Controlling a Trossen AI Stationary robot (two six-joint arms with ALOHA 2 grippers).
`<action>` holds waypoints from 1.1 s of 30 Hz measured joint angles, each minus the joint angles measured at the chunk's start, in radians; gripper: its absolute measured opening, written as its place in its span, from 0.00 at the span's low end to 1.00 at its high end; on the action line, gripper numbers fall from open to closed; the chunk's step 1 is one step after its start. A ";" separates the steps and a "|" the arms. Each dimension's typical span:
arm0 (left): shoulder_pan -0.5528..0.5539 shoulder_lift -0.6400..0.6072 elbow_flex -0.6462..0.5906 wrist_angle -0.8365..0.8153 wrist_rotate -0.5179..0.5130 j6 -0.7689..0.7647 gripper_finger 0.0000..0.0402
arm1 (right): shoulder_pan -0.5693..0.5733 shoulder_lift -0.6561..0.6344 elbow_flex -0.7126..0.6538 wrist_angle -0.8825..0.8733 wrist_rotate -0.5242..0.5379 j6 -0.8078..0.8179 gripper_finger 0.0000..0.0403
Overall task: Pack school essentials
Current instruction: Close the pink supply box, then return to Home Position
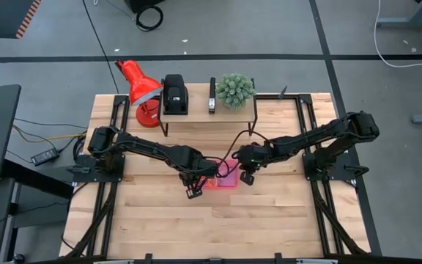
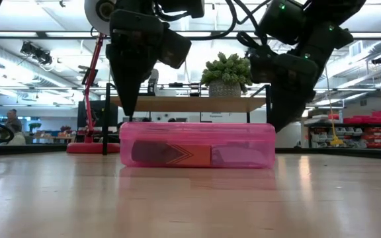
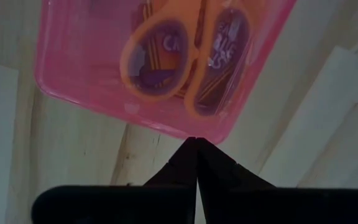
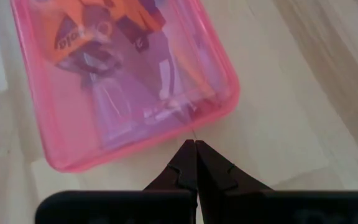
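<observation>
A pink see-through box (image 1: 224, 178) lies flat on the table, lid on. Through it, in the left wrist view, I see yellow-orange scissor handles (image 3: 185, 62). The low view shows an orange-marked crayon box (image 2: 172, 155) and a pale lavender notepad (image 2: 242, 156) inside. Pencils, pen and eraser cannot be made out. My left gripper (image 1: 193, 191) is shut and points down at the box's left end (image 2: 127, 120). My right gripper (image 1: 246, 177) is shut at the box's right end (image 4: 194, 142). My left gripper's shut fingertips (image 3: 196, 139) come from above at the rim of the box's left end (image 3: 194, 132); I cannot tell whether they touch it. My right gripper's shut fingertips stand just off the box's right-end rim (image 4: 191, 127); I cannot tell whether they touch either.
A low shelf (image 1: 207, 114) at the far edge carries a black device (image 1: 174, 95), a second slim black device (image 1: 212, 95) and a potted plant (image 1: 234, 89). A red lamp (image 1: 139, 88) stands at its left. Bare wood (image 1: 218, 227) lies on the near side of the box.
</observation>
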 joint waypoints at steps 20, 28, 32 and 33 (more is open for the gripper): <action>-0.019 -0.303 -0.011 0.287 -0.172 0.130 0.01 | 0.151 -0.490 0.013 -0.167 0.151 0.109 0.01; -0.012 -0.617 -0.461 0.510 -0.177 -0.016 0.01 | 0.232 -0.876 -0.153 -0.145 0.280 0.306 0.01; -0.010 -0.850 -0.717 0.671 -0.174 -0.123 0.01 | 0.249 -1.054 -0.207 -0.144 0.395 0.339 0.01; -0.009 -0.906 -0.773 0.732 -0.176 -0.144 0.01 | 0.251 -1.094 -0.220 -0.144 0.423 0.342 0.01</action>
